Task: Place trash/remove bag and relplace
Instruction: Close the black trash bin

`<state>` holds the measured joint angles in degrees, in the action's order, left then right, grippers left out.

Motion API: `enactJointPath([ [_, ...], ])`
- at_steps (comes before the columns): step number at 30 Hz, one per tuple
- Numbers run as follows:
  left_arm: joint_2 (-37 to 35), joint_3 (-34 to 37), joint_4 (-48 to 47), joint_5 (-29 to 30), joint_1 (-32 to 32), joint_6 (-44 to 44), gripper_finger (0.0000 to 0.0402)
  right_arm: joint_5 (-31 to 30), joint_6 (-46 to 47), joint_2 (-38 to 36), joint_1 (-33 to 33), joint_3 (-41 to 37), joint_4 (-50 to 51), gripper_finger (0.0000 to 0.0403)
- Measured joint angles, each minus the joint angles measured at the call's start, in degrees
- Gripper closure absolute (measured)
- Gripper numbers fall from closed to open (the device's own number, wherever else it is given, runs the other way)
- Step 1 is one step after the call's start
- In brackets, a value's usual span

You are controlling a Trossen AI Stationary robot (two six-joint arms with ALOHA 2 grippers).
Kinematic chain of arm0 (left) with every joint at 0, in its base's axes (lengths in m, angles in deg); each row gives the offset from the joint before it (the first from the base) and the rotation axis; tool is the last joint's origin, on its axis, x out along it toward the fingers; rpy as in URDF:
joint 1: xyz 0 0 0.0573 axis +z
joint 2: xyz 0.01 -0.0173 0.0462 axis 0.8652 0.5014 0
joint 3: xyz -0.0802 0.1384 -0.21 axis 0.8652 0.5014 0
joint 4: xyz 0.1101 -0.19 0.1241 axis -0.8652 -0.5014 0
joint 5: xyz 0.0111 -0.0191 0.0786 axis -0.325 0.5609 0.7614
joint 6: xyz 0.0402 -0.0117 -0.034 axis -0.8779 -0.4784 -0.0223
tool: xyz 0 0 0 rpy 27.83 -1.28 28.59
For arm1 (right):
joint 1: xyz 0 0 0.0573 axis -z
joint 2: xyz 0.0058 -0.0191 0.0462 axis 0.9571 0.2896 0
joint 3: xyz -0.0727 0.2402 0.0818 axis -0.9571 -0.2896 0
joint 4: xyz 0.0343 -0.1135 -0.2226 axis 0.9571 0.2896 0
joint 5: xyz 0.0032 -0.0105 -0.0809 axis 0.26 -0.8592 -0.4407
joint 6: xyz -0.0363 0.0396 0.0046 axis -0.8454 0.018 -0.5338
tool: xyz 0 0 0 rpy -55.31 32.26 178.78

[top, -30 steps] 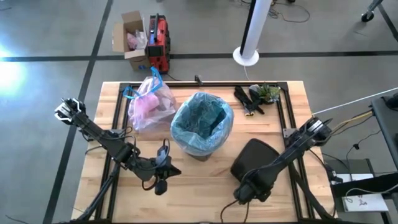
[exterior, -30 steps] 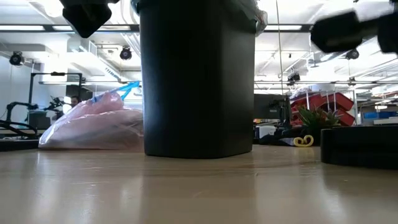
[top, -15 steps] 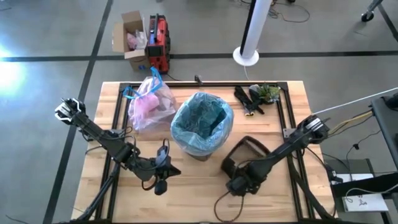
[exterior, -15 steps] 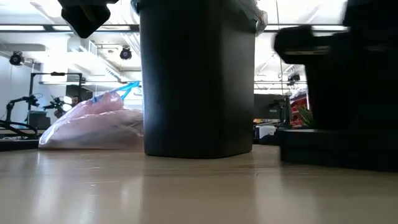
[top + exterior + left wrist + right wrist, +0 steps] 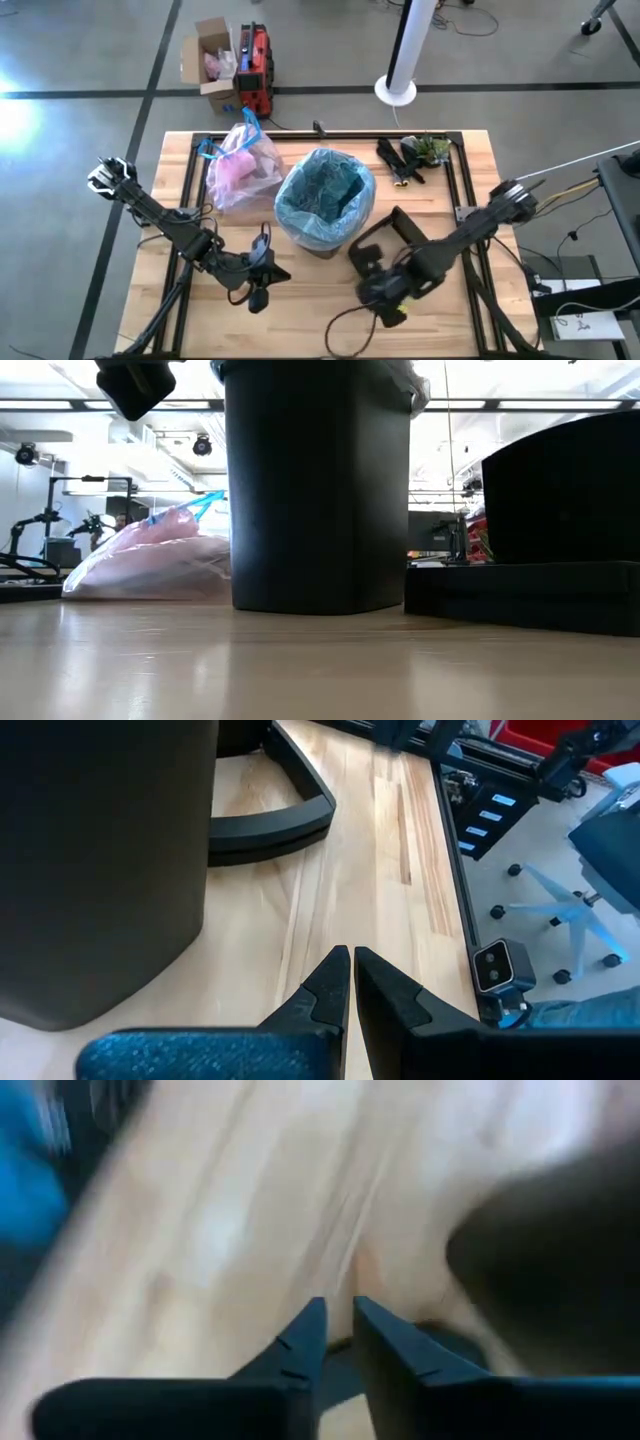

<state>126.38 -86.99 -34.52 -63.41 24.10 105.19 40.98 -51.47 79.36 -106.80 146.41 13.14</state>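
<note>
The black bin [image 5: 325,205], lined with the light blue bag [image 5: 300,215], stands mid-table. The tied pink bag [image 5: 243,165] lies on its side at the bin's far left. The trash is hidden. The black bin lid [image 5: 392,238] lies open just right of the bin, and my right gripper [image 5: 374,288] is at its near edge. To the near left of the bin, my left gripper [image 5: 266,284] hangs shut above bare wood and touches nothing. My right gripper has nothing between its two fingers, which slant down from the table's right side. The view is blurred, so the exact spot is unclear. The lid's frame is flat on the table, and only its flap is raised.
A black-and-green clump [image 5: 410,155] lies at the back right. Black frame rails [image 5: 455,185] run along the table's sides. On the floor beyond the far edge are a cardboard box [image 5: 210,60] and a white pole base [image 5: 395,90]. Bare wood lies along the near edge.
My right gripper has risen, rolled and moved toward the bin. The lid, which lay flat at the table's right, now has its flap up and has shifted closer to the bin. My left arm has kept still.
</note>
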Motion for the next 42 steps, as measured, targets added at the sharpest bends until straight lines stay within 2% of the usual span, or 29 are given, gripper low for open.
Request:
enactJointPath([
  [4, 0.0, 0.0, 0.1, 0.6, 0.0, -1.3, 0.0397, -19.0, 23.8, -6.7, -7.1, -3.0, 2.7, 0.0294],
  [6, 0.0, 0.0, 0.2, 0.6, 0.1, -3.1, 0.0397, -25.0, 35.6, -8.8, -10.9, -4.8, 7.0, 0.0268],
  [9, 0.0, 0.0, 0.2, 0.6, 0.3, -4.9, 0.0397, -25.6, 51.1, -10.5, -15.5, -7.8, 14.8, 0.0233],
  [15, 0.0, 0.0, 0.2, 0.5, 0.6, -5.0, 0.0397, -21.4, 80.8, -10.9, -21.5, -13.0, 23.3, 0.0189],
  [19, 0.0, 0.0, -0.7, 0.4, 0.6, -3.8, 0.0397, -19.1, 94.3, -10.7, -24.6, -15.6, 28.8, 0.0171],
  [22, 0.0, 0.0, -2.1, 0.3, 0.5, -3.3, 0.0397, -15.3, 95.5, -10.7, -25.1, -18.5, 31.4, 0.0164],
  [24, 0.0, 0.1, -2.2, 0.3, 0.5, -3.7, 0.0397, -15.3, 95.6, -10.8, -24.9, -21.0, 32.0, 0.0163],
  [30, 0.0, 0.7, -2.3, 0.0, 0.4, -3.0, 0.0397, -20.3, 97.3, -11.3, -22.7, -30.1, 27.7, 0.0179],
  [35, 0.0, 0.7, -2.3, -0.8, 0.3, -2.5, 0.0397, -26.5, 93.7, -11.9, -19.7, -35.2, 20.7, 0.0202],
  [39, 0.0, 0.7, -2.3, -1.5, 0.3, -1.9, 0.0397, -32.1, 88.8, -11.9, -17.1, -35.6, 20.6, 0.0248],
  [42, 0.0, 0.7, -2.3, -1.4, 0.3, -1.9, 0.0397, -34.2, 83.6, -11.9, -15.2, -35.6, 20.5, 0.0318],
])
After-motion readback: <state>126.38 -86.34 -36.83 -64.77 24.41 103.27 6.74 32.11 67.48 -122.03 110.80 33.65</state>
